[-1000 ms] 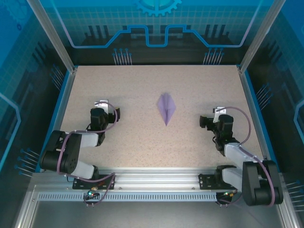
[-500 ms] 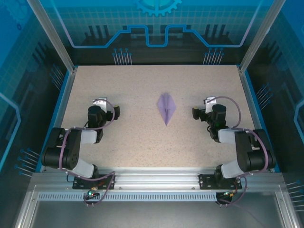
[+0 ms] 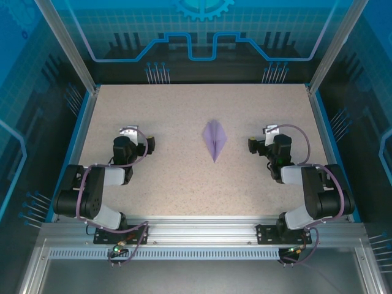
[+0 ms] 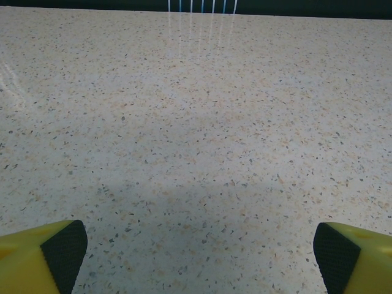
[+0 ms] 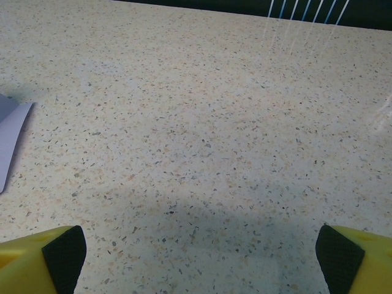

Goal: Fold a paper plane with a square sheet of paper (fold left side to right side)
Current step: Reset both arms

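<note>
The lavender paper plane (image 3: 214, 139) lies flat at the middle of the table, a slim dart with a centre crease and its point toward the near edge. The square sheet of paper is folded into this shape. My left gripper (image 3: 139, 139) rests low over the table to the left of it, open, with bare tabletop between its black pads (image 4: 64, 252). My right gripper (image 3: 264, 139) sits to the right of the plane, also open and holding nothing (image 5: 202, 248). In the right wrist view one corner of the paper plane (image 5: 9, 135) shows at the left edge.
The speckled beige table (image 3: 184, 177) is bordered by blue side walls and aluminium posts (image 3: 67, 49). Both arm bases stand on the rail (image 3: 196, 229) at the near edge. Rows of blue pins (image 3: 156, 73) stand past the far edge.
A second ago the right arm folded back, its elbow swinging up and its gripper shifting slightly left and farther away. The left gripper nudged slightly too. Since then nothing has moved.
</note>
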{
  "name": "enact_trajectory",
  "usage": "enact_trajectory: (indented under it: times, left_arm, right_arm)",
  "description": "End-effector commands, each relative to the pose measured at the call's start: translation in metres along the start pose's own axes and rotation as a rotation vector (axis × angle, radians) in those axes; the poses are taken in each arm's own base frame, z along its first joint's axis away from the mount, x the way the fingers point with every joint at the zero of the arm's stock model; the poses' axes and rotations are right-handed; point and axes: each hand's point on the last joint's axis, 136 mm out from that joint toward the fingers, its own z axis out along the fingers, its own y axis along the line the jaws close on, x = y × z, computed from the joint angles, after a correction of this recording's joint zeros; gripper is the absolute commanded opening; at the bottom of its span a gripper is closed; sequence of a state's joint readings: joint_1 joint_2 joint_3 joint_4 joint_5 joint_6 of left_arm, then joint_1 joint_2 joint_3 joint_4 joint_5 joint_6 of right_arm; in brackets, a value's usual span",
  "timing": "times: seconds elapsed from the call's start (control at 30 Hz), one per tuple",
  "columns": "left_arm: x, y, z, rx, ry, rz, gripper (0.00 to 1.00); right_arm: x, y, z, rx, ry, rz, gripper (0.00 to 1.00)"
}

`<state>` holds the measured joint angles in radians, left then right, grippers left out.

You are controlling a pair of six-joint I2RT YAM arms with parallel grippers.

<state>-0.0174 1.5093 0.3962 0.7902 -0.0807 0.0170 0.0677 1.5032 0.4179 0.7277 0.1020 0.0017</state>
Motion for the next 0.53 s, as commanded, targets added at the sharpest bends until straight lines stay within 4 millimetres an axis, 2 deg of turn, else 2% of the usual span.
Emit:
enact_trajectory:
  times: [0.0, 0.5]
  left_arm:
    - [-0.0040, -0.0015, 0.0027, 0.017, -0.004, -0.016, 0.99]
    - [-0.0044, -0.0013, 0.0027, 0.016, -0.005, -0.016, 0.99]
  right_arm:
    - [-0.0121, -0.0001, 0.0002, 0.014, -0.044, -0.013, 1.00]
    - [-0.0126, 0.0004, 0.0004, 0.007, -0.045, -0.011, 1.00]
